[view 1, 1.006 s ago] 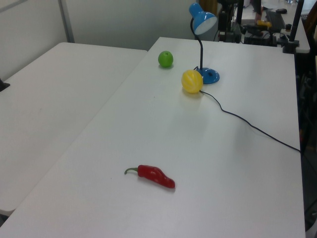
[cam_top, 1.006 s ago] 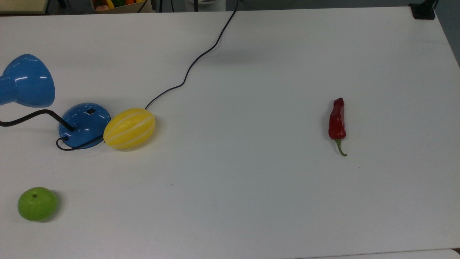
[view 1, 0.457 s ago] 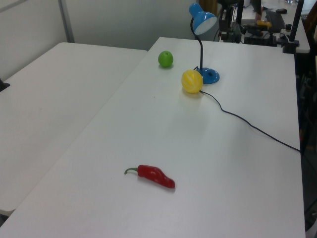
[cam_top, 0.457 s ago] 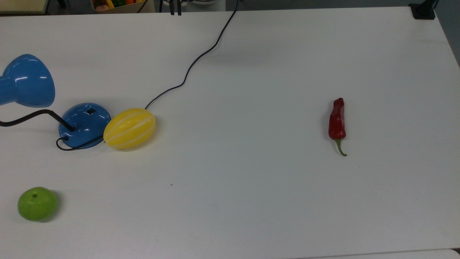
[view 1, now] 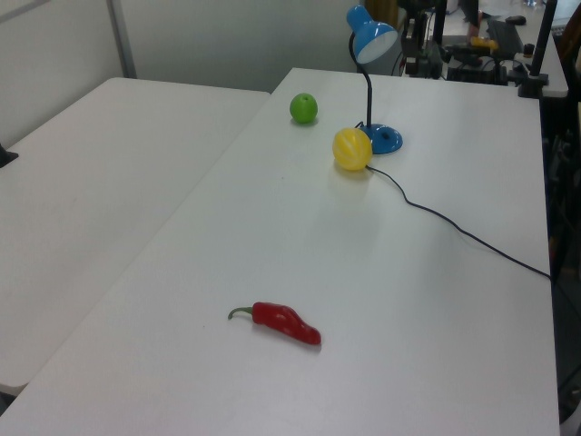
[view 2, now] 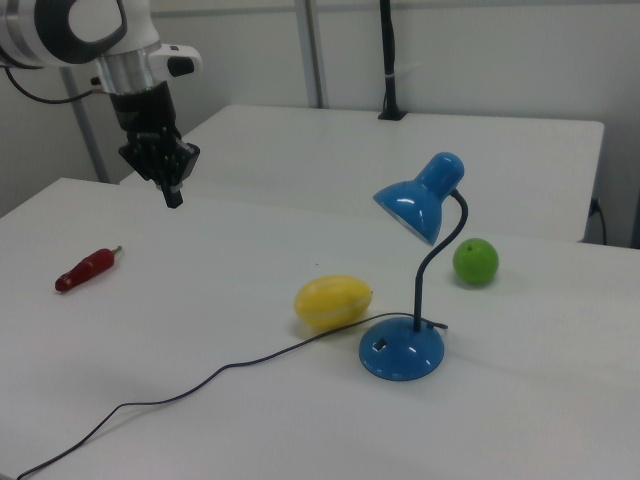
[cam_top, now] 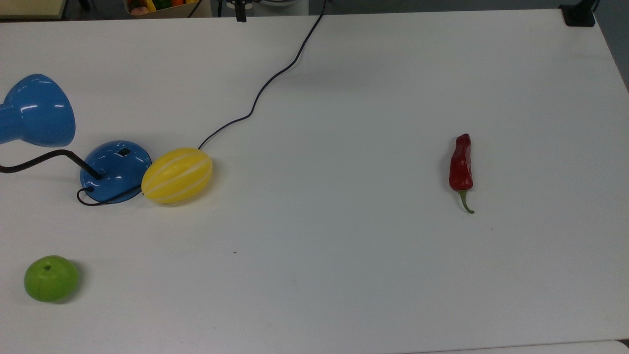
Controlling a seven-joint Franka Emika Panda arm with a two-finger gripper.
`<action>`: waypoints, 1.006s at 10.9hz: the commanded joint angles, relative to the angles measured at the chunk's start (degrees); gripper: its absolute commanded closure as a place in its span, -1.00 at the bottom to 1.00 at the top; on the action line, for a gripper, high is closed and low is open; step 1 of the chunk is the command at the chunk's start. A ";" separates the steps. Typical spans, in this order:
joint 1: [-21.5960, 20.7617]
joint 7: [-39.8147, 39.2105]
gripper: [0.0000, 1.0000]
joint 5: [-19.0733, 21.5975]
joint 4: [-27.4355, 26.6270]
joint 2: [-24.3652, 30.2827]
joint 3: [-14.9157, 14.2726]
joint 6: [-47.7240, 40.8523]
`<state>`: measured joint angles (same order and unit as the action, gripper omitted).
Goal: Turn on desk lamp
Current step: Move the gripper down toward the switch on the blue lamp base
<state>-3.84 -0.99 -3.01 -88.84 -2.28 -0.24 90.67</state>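
Here the desk lamp (view 2: 413,290) stands on the white tabletop (cam_top: 344,270), its base touching a yellow melon (view 2: 332,302). Well apart from the lamp, the tool (view 2: 172,193) hangs above the tabletop with fingers together, holding nothing.

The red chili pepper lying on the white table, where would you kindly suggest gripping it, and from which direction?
Grip the red chili pepper across its thick body, not the thin green stem, coming straight down from above. It lies flat on the white table with open space all round, and its narrow width probably suits the two-finger gripper closing across it.
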 commanded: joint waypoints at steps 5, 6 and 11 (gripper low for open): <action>5.58 6.77 1.00 -0.68 -9.04 -0.18 -0.46 9.06; 6.90 8.71 1.00 -0.68 -12.21 -0.18 -0.46 13.09; 14.64 16.10 1.00 -0.50 -23.04 -4.47 -0.46 33.49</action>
<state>9.07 11.02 -3.17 -108.19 -5.07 -0.81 117.60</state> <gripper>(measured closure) 0.991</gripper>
